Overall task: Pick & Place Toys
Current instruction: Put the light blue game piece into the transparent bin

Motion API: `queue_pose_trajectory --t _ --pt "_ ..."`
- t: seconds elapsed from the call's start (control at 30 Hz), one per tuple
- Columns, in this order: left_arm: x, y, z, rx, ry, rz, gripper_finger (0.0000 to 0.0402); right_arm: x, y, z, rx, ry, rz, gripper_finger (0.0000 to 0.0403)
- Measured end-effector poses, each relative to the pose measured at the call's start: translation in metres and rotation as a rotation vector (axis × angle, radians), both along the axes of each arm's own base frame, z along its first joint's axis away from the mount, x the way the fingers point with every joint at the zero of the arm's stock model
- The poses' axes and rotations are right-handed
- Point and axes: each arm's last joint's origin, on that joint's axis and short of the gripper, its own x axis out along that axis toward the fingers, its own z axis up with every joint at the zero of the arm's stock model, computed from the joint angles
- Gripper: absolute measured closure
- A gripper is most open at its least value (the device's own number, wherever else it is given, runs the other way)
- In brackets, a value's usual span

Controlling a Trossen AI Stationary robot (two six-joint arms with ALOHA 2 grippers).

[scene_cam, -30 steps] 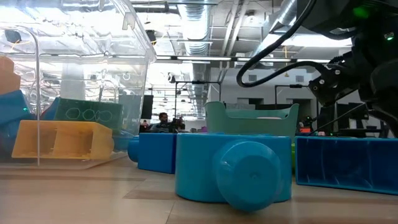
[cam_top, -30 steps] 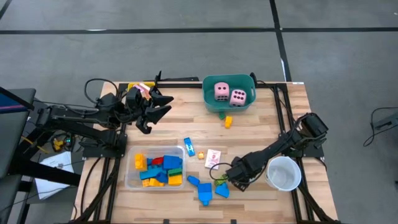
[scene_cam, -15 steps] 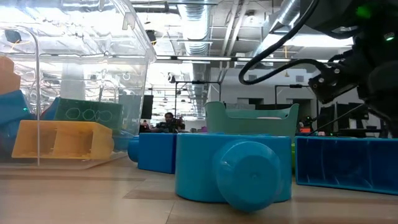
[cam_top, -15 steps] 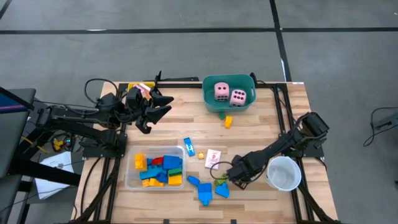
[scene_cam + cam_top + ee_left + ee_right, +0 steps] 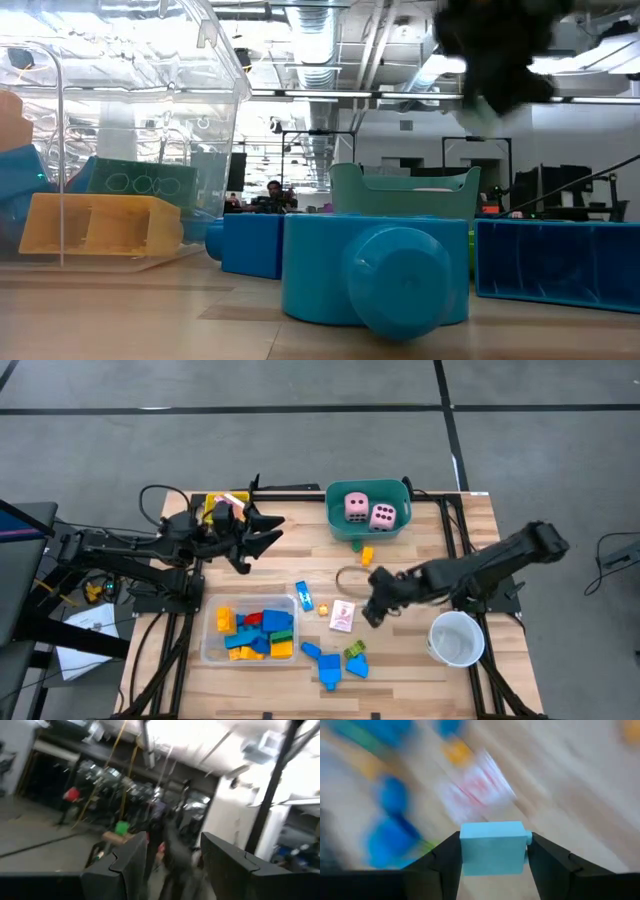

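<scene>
My right gripper (image 5: pixel 368 612) hangs above the table's middle, over a pink-white card (image 5: pixel 343 615), and is shut on a light-blue block (image 5: pixel 492 851). Blue blocks (image 5: pixel 330 666) and a green block (image 5: pixel 355 650) lie near the front edge. An orange block (image 5: pixel 367 555) lies on the table in front of the teal tub (image 5: pixel 340 525), which holds two pink dice (image 5: pixel 368 510). My left gripper (image 5: pixel 268 532) is raised at the far left, open, with nothing between its fingers (image 5: pixel 130 865). My right gripper pinches the light-blue block by two opposite sides (image 5: pixel 464 851) between its two fingers (image 5: pixel 442 867). The fingers slant steeply down from above. The block is lifted clear of the table and sits level between the fingertips.
A clear tray (image 5: pixel 210 645) with several blocks stands at the front left, and a white cup (image 5: pixel 456 638) at the front right. A small blue piece (image 5: pixel 303 596) and a yellow bit (image 5: pixel 323 610) lie mid-table. A yellow tray (image 5: pixel 213 503) sits at the far left.
My right gripper has risen from the blocks near the front edge and swung toward the far edge, tipping less steeply. It now hangs above the pink-white card.
</scene>
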Motion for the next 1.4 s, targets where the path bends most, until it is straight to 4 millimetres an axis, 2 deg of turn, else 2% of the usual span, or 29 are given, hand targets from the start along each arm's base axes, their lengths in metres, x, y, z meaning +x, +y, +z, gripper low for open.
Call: queue_pose_trajectory --t 0.17,0.23,0.5,0.63,0.77,0.87,1.07,1.23,1.4 --pt "0.007 0.000 -0.013 -0.017 0.119 0.043 0.0220 0.003 -0.032 0.059 0.031 -0.452 -0.062 0.0216" --pt "0.014 -0.002 -0.019 -0.014 0.156 0.057 0.0220 0.001 -0.046 0.077 0.045 -0.583 -0.091 0.0215" --pt "0.043 -0.017 -0.044 0.063 0.259 0.107 0.0220 0.000 -0.082 0.119 0.175 -0.946 -0.067 0.0215" --pt "0.056 -0.029 -0.051 0.135 0.247 0.133 0.0220 0.002 -0.090 0.126 0.241 -1.023 -0.045 0.0215" --pt "0.067 -0.039 -0.045 0.221 0.258 0.186 0.0202 0.007 -0.092 0.121 0.294 -1.007 -0.038 0.0215" --pt "0.076 -0.041 -0.034 0.300 0.277 0.239 0.0172 0.010 -0.090 0.125 0.335 -1.045 -0.006 0.0214" --pt "0.097 -0.039 -0.010 0.451 0.394 0.268 0.0098 0.021 -0.084 0.116 0.369 -1.017 0.033 0.0214" --pt "0.101 -0.037 0.005 0.500 0.417 0.166 0.0064 0.022 -0.077 0.117 0.393 -1.030 0.081 0.0214" --pt "0.101 -0.040 0.007 0.505 0.467 0.083 0.0064 0.023 -0.074 0.116 0.399 -1.016 0.091 0.0214"
